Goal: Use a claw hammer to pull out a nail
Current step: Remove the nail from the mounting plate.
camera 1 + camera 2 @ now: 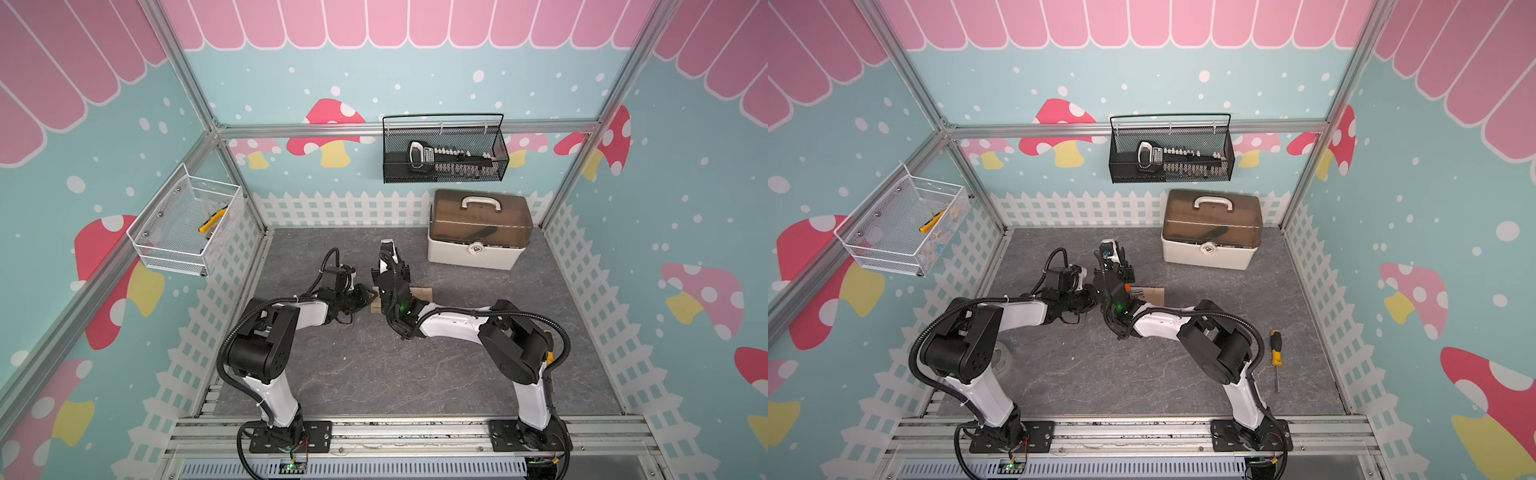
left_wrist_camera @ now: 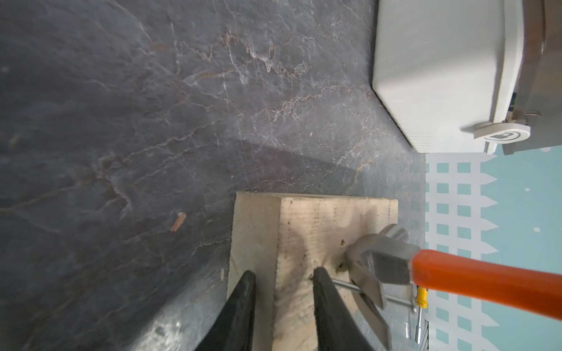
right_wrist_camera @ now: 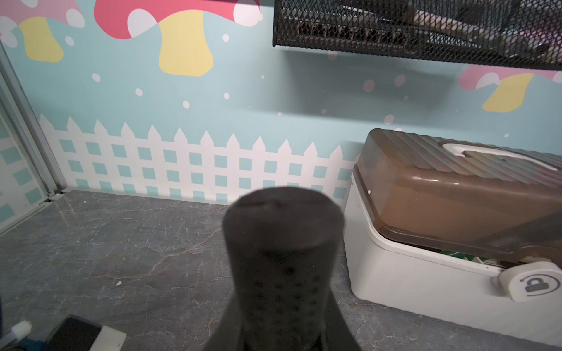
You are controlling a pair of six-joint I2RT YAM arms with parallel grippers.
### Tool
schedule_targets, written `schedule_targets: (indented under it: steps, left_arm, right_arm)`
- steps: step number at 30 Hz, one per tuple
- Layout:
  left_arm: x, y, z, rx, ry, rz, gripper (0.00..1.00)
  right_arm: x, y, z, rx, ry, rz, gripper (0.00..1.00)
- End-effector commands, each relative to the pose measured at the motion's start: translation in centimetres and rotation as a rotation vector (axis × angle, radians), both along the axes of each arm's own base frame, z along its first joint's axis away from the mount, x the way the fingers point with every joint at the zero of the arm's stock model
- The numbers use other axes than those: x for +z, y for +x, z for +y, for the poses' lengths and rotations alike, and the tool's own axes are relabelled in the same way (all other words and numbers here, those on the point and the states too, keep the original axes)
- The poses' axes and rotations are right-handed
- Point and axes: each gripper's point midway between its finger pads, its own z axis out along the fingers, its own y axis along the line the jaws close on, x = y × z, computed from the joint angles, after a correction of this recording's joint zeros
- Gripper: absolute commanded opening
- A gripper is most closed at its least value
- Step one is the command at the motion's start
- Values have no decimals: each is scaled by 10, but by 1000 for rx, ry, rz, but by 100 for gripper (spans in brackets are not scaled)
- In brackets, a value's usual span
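The claw hammer [image 2: 380,264] stands mid-table with its steel head on the left end of the wooden block [image 2: 328,221]. Its fork sits astride the shank of the nail [image 2: 398,303], which juts well out of the wood, its head clear beyond the fork. The right gripper [image 3: 281,307] is closed on the black handle close to the butt, which points up. The left gripper [image 2: 284,270] has its jaws narrow with the block's left end between them, apparently clamping it. To pull well, I judge the fork should first slide along the shank until it catches under the nail's head. The handle should then rock over the curved steel head, in line with the shank, while the left gripper pins the block so it cannot lift or skid. Only the left wrist view shows fork, nail and block together. In a top view the right arm hides them, leaving a glimpse of the orange neck [image 1: 1127,286]. The right wrist view shows the grip and the toolbox [image 3: 425,273], right of and beyond the block, but nothing of the nail.
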Motion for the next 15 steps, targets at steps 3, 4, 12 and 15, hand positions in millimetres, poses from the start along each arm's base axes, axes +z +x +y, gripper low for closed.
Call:
schedule_targets:
  steps: [3, 4, 12, 15]
  left_arm:
    - [-1, 7, -1, -1, 25, -9, 33]
    - [-1, 7, -1, -3, 25, -8, 33]
    - [-4, 6, -2, -2, 29, -1, 33]
    - [-6, 6, -2, -2, 30, 4, 33]
  right_arm:
    - [0, -9, -11, 0, 148, -21, 0]
    - [-2, -10, -13, -1, 156, -20, 0]
    - [-11, -15, -31, -30, 228, -14, 0]
    - [-18, -16, -37, -35, 255, -5, 0]
